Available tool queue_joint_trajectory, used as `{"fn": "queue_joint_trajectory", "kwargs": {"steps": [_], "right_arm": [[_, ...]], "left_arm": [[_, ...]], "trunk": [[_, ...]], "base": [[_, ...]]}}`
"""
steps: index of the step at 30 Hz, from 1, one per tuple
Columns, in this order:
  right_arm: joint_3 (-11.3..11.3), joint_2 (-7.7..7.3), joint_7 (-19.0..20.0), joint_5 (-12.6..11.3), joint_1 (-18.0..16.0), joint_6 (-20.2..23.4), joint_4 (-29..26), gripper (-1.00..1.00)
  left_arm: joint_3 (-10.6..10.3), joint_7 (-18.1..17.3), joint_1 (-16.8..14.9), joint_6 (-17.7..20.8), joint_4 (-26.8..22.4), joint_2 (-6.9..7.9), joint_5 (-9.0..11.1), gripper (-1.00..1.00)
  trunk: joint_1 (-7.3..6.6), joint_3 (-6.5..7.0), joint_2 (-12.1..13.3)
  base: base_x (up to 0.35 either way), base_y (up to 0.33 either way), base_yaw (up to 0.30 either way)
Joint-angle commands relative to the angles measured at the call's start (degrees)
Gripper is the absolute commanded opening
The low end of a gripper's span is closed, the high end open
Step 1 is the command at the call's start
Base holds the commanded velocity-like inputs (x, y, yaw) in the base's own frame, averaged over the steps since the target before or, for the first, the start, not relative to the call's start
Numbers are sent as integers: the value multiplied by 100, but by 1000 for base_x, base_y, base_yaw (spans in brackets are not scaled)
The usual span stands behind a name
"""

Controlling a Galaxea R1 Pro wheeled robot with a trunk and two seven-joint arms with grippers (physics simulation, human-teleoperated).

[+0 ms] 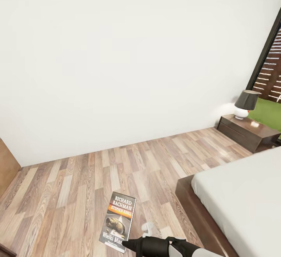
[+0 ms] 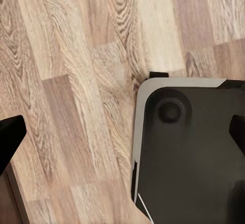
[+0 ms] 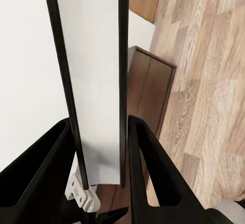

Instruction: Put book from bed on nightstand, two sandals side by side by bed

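The thin paperback book (image 1: 118, 222), with dark cover, orange band and white "Richard Bachman" lettering, is held upright at the bottom of the head view by the right gripper (image 1: 134, 245), a black two-fingered unit on a black-and-white arm. In the right wrist view the book (image 3: 92, 76) is seen edge-on, and the two black fingers (image 3: 148, 168) are closed against its opposite faces. The left gripper's (image 2: 122, 132) black fingertips (image 2: 10, 132) are set well apart, with nothing between them, above the light-brown wood-plank floor (image 2: 76, 81) and a dark panel with a pale rim (image 2: 189, 152).

Beyond the book, the low bed (image 1: 238, 198), with dark-brown frame and pale-grey mattress, is located at right. Farther back, a dark-brown glossy nightstand (image 1: 246, 132) stands against the white wall (image 1: 128, 54). A white lamp with a dark shade (image 1: 245, 104) is set upon it.
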Motion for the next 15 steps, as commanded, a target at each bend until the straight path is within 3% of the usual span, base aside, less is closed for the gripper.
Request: {"fn": "queue_joint_trajectory", "kwargs": {"steps": [1,15], "right_arm": [[-54,0,1,53,-9,-22,13,-100],[-54,0,-8,48,-9,-22,13,-100]], "left_arm": [[-50,22,-3,-14,0,1,33,100],[-55,22,-3,-14,0,2,26,100]], "trunk": [[4,-12,-12],[4,-12,-12]], "base": [[82,74,0],[194,175,0]]}}
